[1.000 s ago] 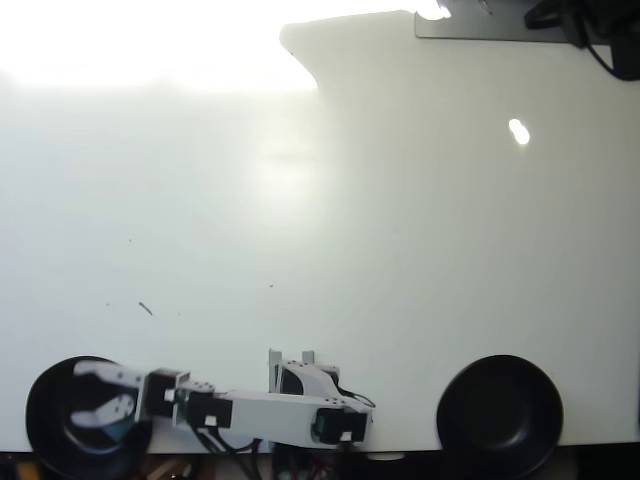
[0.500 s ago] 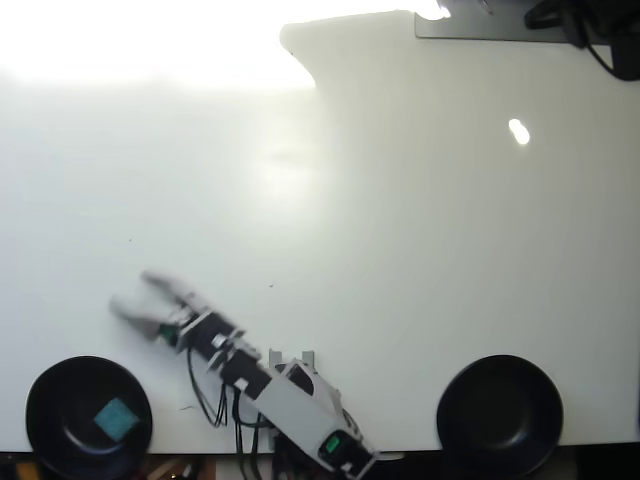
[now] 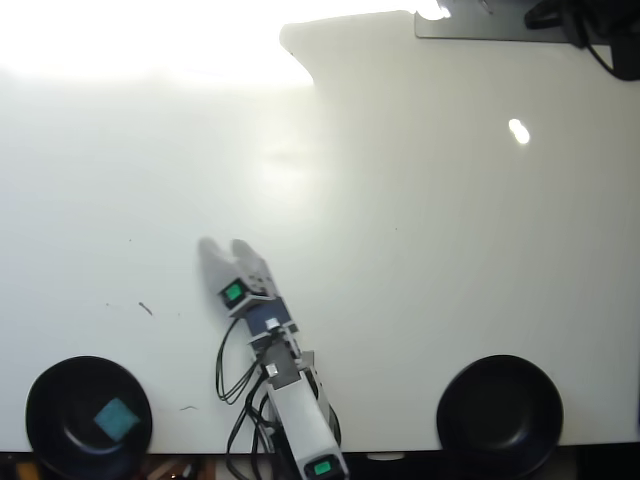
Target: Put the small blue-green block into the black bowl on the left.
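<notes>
The small blue-green block (image 3: pixel 117 420) lies inside the black bowl (image 3: pixel 45 400) at the bottom left of the overhead view. My gripper (image 3: pixel 224 250) is over the bare white table, up and to the right of that bowl and well apart from it. Its two pale fingertips (image 3: pixel 208 248) point up-left with a small gap between them, and nothing is held. The arm reaches in from the bottom edge at the centre.
A second black bowl (image 3: pixel 500 415) stands at the bottom right and looks empty. Black cables (image 3: pixel 228 375) loop beside the arm. Dark equipment (image 3: pixel 585 20) sits at the top right corner. Strong glare washes out the top left of the white table (image 3: pixel 400 220).
</notes>
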